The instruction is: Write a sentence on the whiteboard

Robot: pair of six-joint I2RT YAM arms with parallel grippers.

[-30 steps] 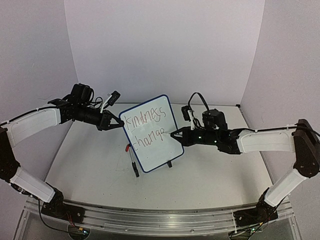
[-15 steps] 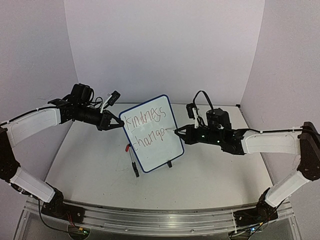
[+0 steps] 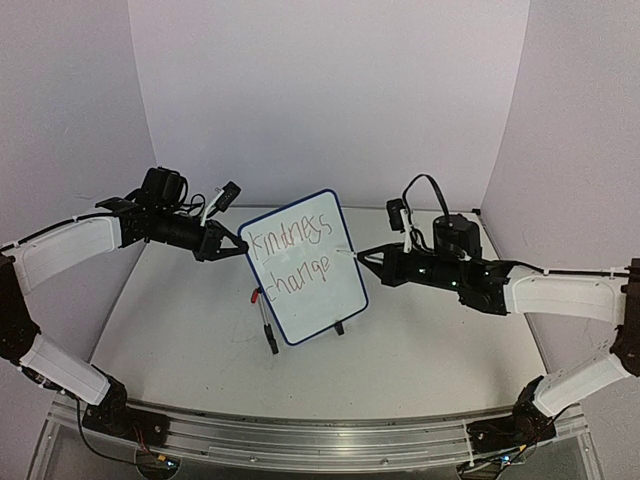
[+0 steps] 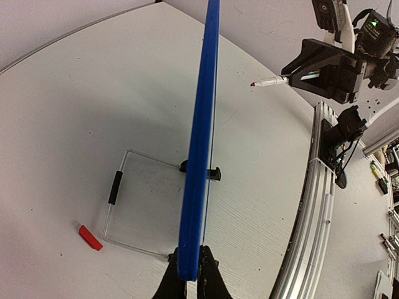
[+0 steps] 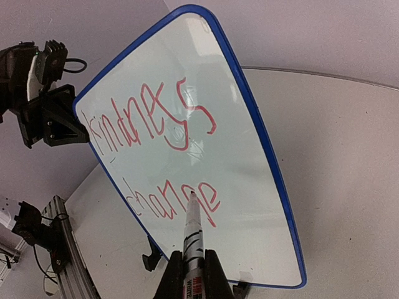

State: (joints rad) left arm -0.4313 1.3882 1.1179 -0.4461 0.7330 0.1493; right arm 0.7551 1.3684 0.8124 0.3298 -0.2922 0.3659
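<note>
We've got one whiteboard [image 3: 300,268], two red words [image 3: 292,256]; left gripper [image 3: 242,247] clamps its edge, right gripper [image 3: 365,255] pinches one marker [image 5: 192,225].

Reading "kindness" in thin red handwriting along the upper line of the whiteboard [image 5: 249,205], the letters climbing toward the right. Reading "change" on the line beneath it, making up the sentence [image 5: 156,118] with nothing legible after that word. Showing small dark print on the white barrel of the marker [image 5: 193,240], too blurred and cropped to be made out with confidence.
</note>
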